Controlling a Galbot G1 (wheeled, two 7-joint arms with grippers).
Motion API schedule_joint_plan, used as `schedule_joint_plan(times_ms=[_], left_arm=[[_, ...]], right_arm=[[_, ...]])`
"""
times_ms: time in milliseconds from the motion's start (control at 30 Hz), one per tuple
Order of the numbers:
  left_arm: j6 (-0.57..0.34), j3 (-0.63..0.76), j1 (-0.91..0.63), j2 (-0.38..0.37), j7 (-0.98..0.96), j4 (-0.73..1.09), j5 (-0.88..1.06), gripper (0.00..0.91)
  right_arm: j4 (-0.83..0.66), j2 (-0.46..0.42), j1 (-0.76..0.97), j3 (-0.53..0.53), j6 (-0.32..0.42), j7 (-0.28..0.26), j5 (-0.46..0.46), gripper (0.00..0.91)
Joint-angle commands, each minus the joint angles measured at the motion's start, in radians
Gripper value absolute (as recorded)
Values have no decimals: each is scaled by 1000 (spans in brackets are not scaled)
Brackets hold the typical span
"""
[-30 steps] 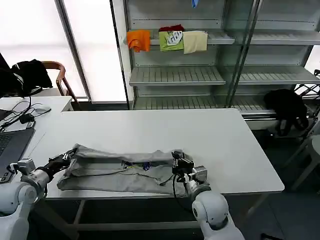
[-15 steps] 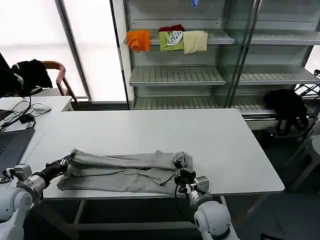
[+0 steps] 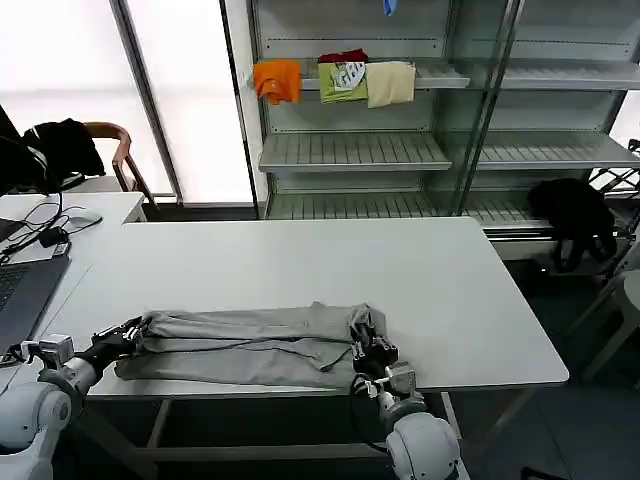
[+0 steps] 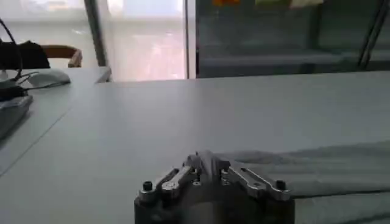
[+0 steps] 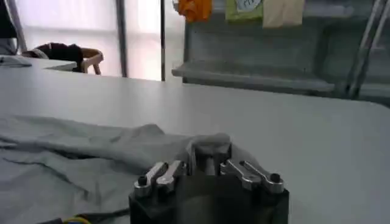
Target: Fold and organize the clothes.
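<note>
A light grey shirt (image 3: 245,345) lies as a long folded band along the front edge of the white table (image 3: 300,260). My left gripper (image 3: 130,333) is at its left end, open around a pinch of the cloth. In the left wrist view the gripper (image 4: 206,163) has the fabric bunched at its tips, and the shirt (image 4: 317,167) runs away to one side. My right gripper (image 3: 366,346) is open at the shirt's right end. There the grey fabric (image 5: 91,152) gathers up between the tips of the right gripper (image 5: 209,153). The chest print is hidden.
Behind the table, a metal shelf unit holds orange (image 3: 277,78), green (image 3: 342,80) and pale yellow (image 3: 390,82) folded garments. A black garment (image 3: 572,215) hangs at the right. A laptop (image 3: 20,290) and cables lie on the desk at the left. The far half of the table is bare.
Both grippers have come down and opened, letting go of the shirt's ends. The cloth now lies flatter and narrower, and the small print has gone out of sight.
</note>
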Motion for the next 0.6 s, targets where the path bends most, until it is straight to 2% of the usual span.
schedule_joint_plan(times_ms=[33, 167, 300, 400, 433, 500, 600], left_arm=[[-3, -14, 11, -13, -27, -28, 58, 907], [-8, -44, 36, -33, -70, -78, 26, 907], [-12, -80, 81, -74, -123, -128, -30, 907], [-29, -96, 126, -112, -163, -167, -53, 907], [-42, -97, 140, -130, -176, -179, -53, 907], [-60, -91, 158, -158, -195, -189, -43, 907], [-95, -75, 170, -205, -231, -185, -17, 907]], right_arm=[[50, -6, -31, 7, -28, 69, -205, 907], [111, -19, -41, 50, -35, 56, -162, 907], [159, -45, -19, 111, -52, 45, -35, 907], [163, -87, 35, 180, -55, 47, 112, 907], [156, -106, 61, 206, -55, 48, 215, 907], [146, -125, 100, 246, -50, 50, 343, 907], [138, -127, 161, 312, -55, 75, 617, 907]])
